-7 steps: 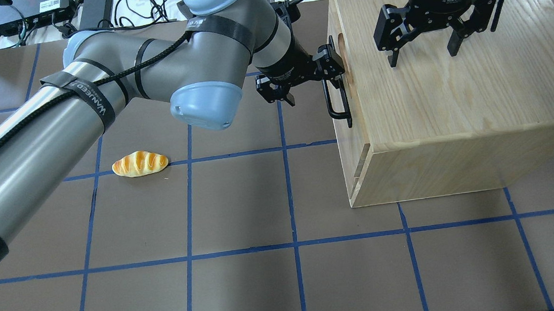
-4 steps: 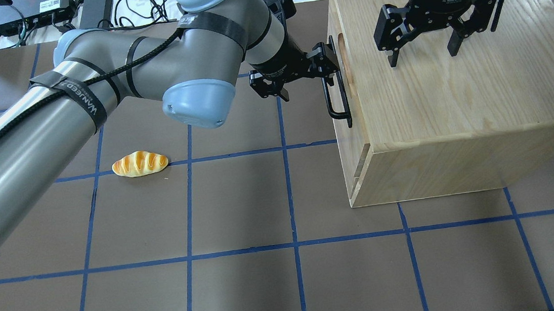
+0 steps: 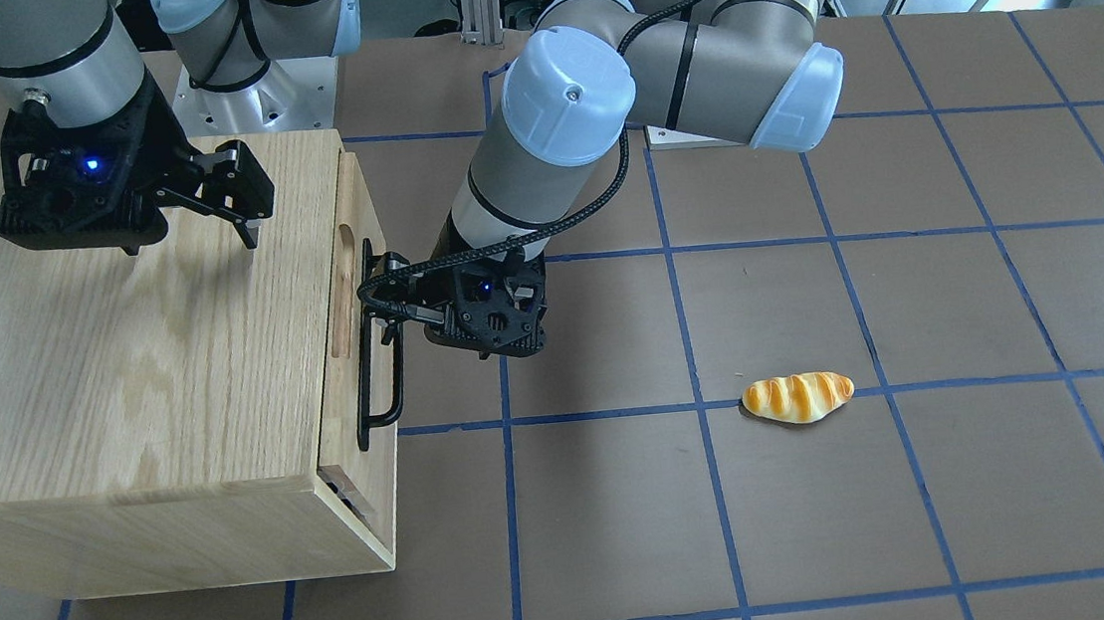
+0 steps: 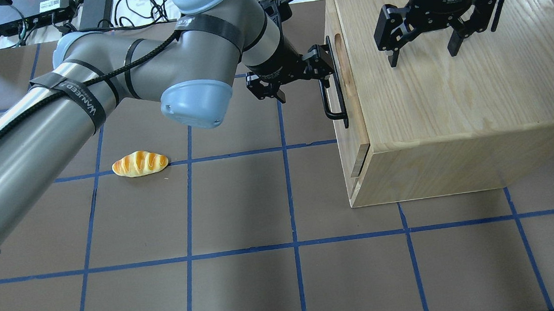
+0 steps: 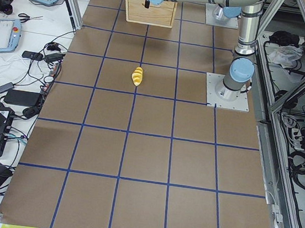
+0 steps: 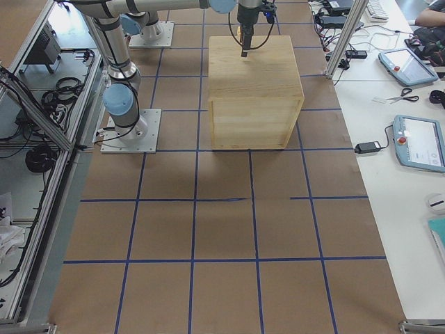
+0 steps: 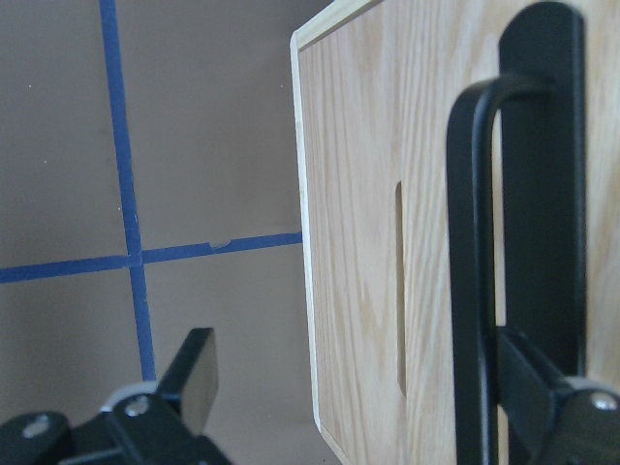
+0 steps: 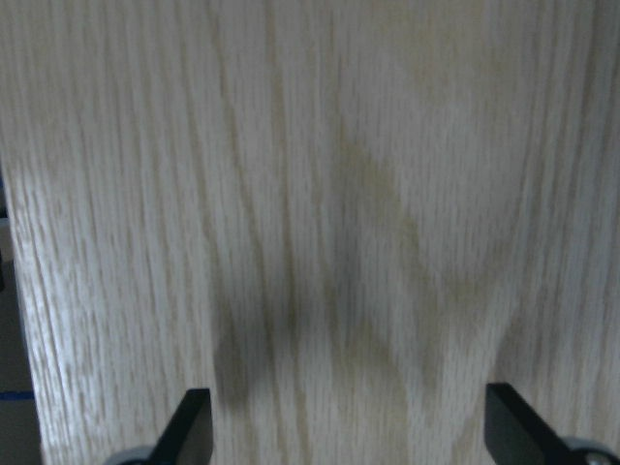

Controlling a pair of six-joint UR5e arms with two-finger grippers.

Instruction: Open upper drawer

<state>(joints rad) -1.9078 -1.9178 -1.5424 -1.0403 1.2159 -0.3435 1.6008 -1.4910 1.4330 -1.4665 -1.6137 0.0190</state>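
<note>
The upper drawer's pale-wood front (image 4: 354, 138) (image 3: 342, 418) has an oval slot (image 3: 342, 288) and a long black bar handle (image 4: 324, 100) (image 3: 398, 373) (image 7: 475, 242). It stands a little way out of the wooden cabinet (image 4: 455, 108) (image 3: 117, 368). My left gripper (image 4: 303, 84) (image 7: 354, 358) is open. One finger is hooked behind the handle bar and the other is out over the table. My right gripper (image 4: 423, 55) (image 3: 191, 244) (image 8: 349, 407) is open and empty, just above the cabinet's top.
A toy bread roll (image 4: 140, 163) (image 3: 798, 397) (image 5: 137, 76) lies on the brown gridded table to the left of the cabinet. Cables and boxes (image 4: 40, 15) sit beyond the table's far edge.
My left gripper has moved left, away from the cabinet, taking the handle with it. The drawer front has come a short way out. The right gripper has not moved.
</note>
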